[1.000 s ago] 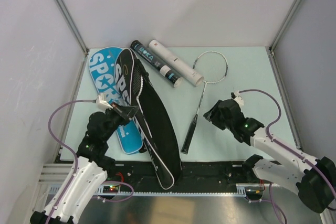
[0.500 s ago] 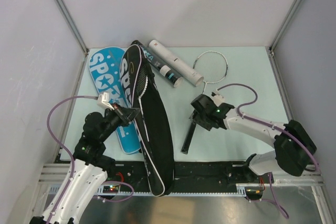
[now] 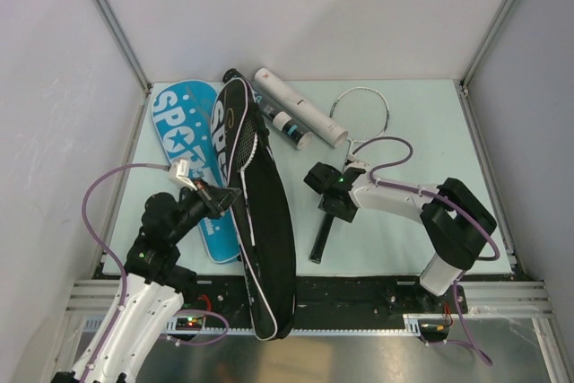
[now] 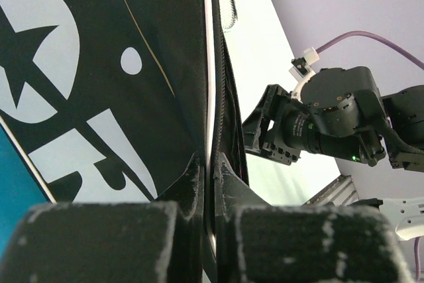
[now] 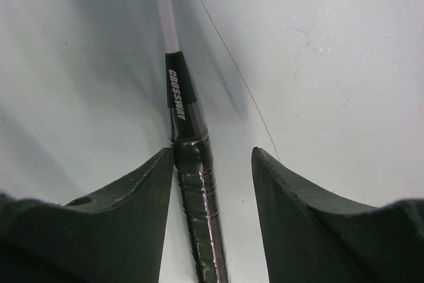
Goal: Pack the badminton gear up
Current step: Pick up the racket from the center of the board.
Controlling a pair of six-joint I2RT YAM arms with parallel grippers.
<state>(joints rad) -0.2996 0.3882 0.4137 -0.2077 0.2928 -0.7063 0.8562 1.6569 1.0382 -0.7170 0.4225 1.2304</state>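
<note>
A long black SPORT bag [image 3: 265, 230] lies slantwise on the table, partly over a blue SPORT bag [image 3: 179, 127]. A strung racket head [image 3: 240, 143] shows in the black bag's opening. My left gripper [image 3: 224, 196] is shut on the black bag's edge [image 4: 211, 97], pinched between its fingers [image 4: 192, 183]. A second racket lies free, with its head [image 3: 360, 114] far and its black handle [image 3: 320, 241] near. My right gripper [image 3: 326, 200] stands open astride that handle [image 5: 195, 183], which touches the left finger [image 5: 142, 183]; the right one is apart.
A white tube [image 3: 300, 107] and a black tube [image 3: 276, 117] lie side by side at the back, between the bags and the racket head. Frame posts and grey walls close in the table on three sides. The right arm's cable [image 3: 395, 145] loops over the mat.
My right arm has swung left from the table's right side to the racket's handle. The black bag has turned and slid a little toward the near edge in my left gripper.
</note>
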